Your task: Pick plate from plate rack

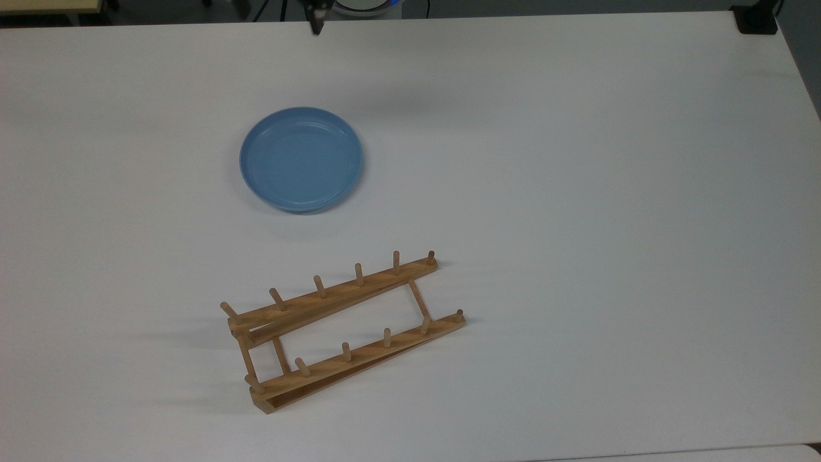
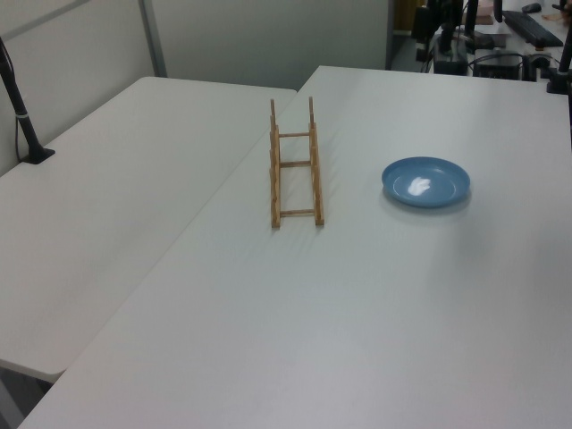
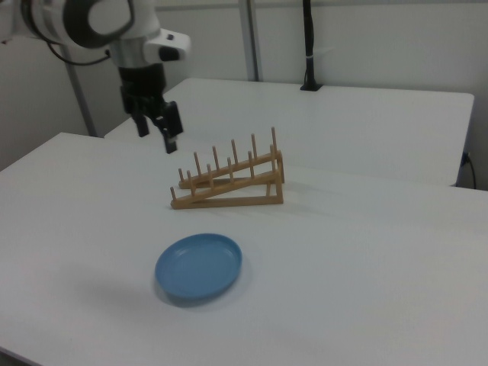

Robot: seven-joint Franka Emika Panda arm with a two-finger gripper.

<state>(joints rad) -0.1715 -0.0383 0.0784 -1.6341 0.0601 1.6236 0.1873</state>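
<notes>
1. Right view: my gripper [image 3: 158,134] hangs high, fingers apart, empty.
2. Plate [image 1: 301,158] lies flat on the table [image 1: 577,192], well apart from the rack [image 1: 340,327].
3. I'd keep clear; nothing remains to lift.

Text on the plate [image 1: 301,158]: I read none; its blue face is plain.
Text on the plate rack [image 1: 343,330]: I read none; bare wood on rails and pegs.
Text on the bench [image 1: 577,192]: I read none; plain white top, near and far.
Text on the arm [image 3: 114,30]: I make out no brand, number or label on its white shell in the right view.
Text on the pincer [image 3: 156,126]: I read none on its dark body.
Signs in the far background: I can read none in any view.
</notes>
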